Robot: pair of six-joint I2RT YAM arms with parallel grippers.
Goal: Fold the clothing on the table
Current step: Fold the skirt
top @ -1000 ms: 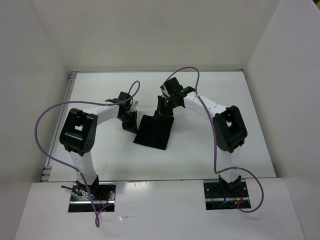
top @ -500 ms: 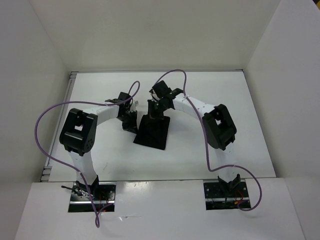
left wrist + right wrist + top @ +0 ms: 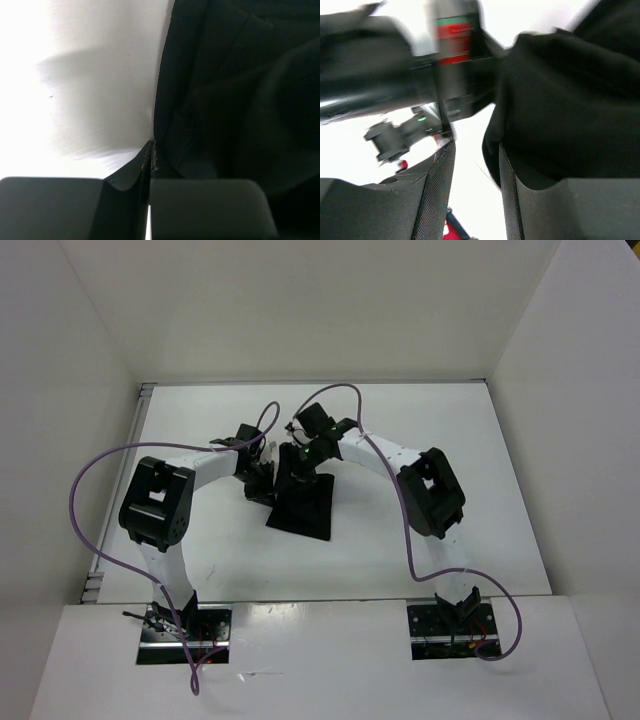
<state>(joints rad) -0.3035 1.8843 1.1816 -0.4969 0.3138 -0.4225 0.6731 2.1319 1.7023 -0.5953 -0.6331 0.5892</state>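
Clothing runs near-to-far, narrow end far; left gripper closed, right gripper parted

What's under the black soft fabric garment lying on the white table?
Only the flat white tabletop shows around the black fabric garment. Whatever lies directly beneath is covered by the cloth.

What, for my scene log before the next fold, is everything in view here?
clothing: one, black, mid-table between the claws
table: one, white, under everything
walls: three, white, along the table's far and side edges
cables: two, purple, one looping off each arm
arms: two, white with black joints, bases at the near edge
left claw: one, black, shut at the clothing's left edge
right claw: one, black, open at the clothing's far end
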